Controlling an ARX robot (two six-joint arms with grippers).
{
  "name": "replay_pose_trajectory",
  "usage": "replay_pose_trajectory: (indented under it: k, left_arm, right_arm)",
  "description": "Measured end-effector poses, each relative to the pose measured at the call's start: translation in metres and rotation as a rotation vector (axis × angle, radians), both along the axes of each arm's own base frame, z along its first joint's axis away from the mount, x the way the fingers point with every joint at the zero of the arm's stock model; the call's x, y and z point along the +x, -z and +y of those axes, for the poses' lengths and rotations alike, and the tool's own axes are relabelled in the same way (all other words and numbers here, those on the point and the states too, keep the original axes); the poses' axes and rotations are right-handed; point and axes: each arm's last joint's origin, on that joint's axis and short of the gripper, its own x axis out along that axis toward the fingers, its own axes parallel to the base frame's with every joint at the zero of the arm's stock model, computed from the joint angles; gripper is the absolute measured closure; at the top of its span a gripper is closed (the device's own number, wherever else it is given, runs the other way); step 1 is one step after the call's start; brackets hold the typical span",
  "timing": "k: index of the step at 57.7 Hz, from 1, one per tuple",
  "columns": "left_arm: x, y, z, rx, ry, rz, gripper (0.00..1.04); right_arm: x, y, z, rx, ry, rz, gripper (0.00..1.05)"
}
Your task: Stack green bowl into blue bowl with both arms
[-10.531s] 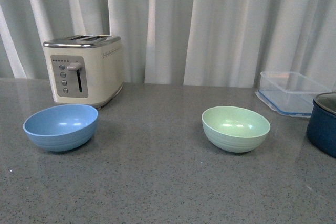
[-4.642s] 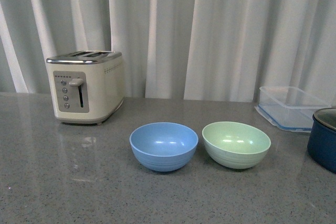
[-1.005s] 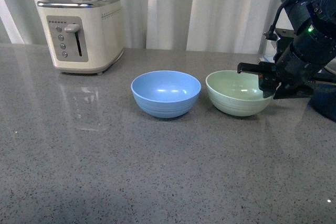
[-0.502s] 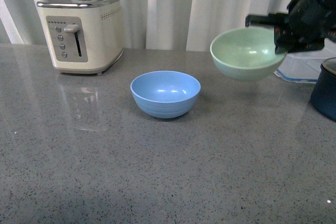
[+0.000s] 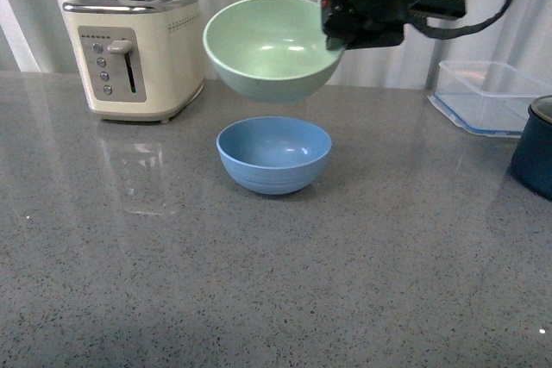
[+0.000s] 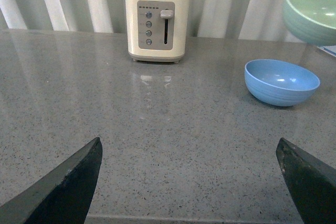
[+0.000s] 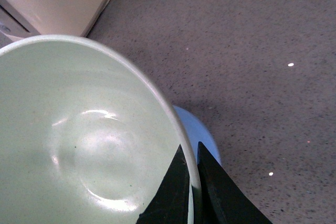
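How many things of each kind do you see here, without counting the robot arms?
Bowls: 2, the green bowl lifted in the air and the blue bowl resting below it
Toasters: 1, the cream toaster
Containers: 1, the clear plastic container
Pots: 1, the dark navy pot, partly cut off by the picture's edge
Total: 5

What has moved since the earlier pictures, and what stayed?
The blue bowl went from the left to the centre. Then the right gripper grasped the green bowl by its rim, lifted it and carried it leftward, above the blue bowl. The toaster stayed.
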Motion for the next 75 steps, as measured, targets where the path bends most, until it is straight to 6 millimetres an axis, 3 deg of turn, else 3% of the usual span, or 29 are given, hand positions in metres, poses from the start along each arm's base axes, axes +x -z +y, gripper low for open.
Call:
replay_pose_trajectory:
  k: [16,41,52,60,67,75]
  left_arm:
    - [0.000,0.000,0.000,0.000,0.000,0.000,0.07]
    - [0.000,0.000,0.000,0.000,0.000,0.000,0.07]
    - [0.000,0.000,0.000,0.000,0.000,0.000,0.07]
    - [0.000,0.000,0.000,0.000,0.000,0.000,0.07]
    - [0.000,0.000,0.000,0.000,0.000,0.000,0.07]
    - [0.000,0.000,0.000,0.000,-0.001,0.000,0.07]
  right_arm:
    - [0.013,0.032,0.014,-0.053,0.013,0.054,1.03]
    - [0.028,0.064,-0.001,-0.092,0.079,0.116,1.03]
    - [0.024,0.064,-0.006,-0.072,0.069,0.117,0.77]
    - [0.011,0.051,-0.011,-0.024,0.032,0.094,0.58]
    - [-0.009,0.025,-0.022,0.085,-0.044,-0.004,0.40]
    - [-0.052,-0.019,-0.053,0.285,-0.097,-0.248,0.17]
